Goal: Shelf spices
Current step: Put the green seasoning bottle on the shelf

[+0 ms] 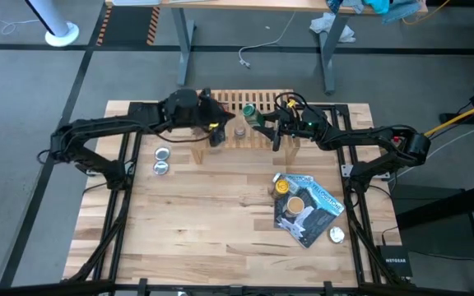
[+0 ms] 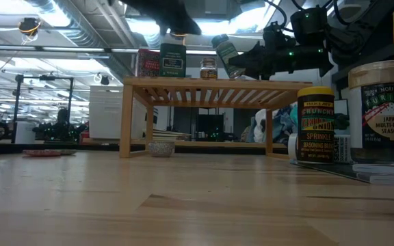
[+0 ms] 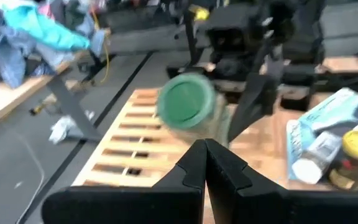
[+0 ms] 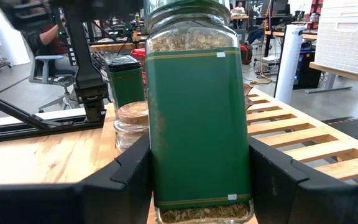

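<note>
Green-labelled jar (image 4: 197,118) of dried flakes, clamped in right tool (image 4: 197,180) above shelf (image 4: 303,140).

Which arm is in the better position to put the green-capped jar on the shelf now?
Right, probably. The right gripper is shut on the green-capped jar, tilted above the shelf. The left gripper is shut and empty over the shelf's other end.

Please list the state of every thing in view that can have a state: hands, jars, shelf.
Right hand: shut on the green jar, above the shelf.
Green jar: capped, held tilted in the low view.
Left hand: shut, empty.
Shelf: upright, several jars standing on top.
Yellow-cap jar: upright on the table, capped.
</note>
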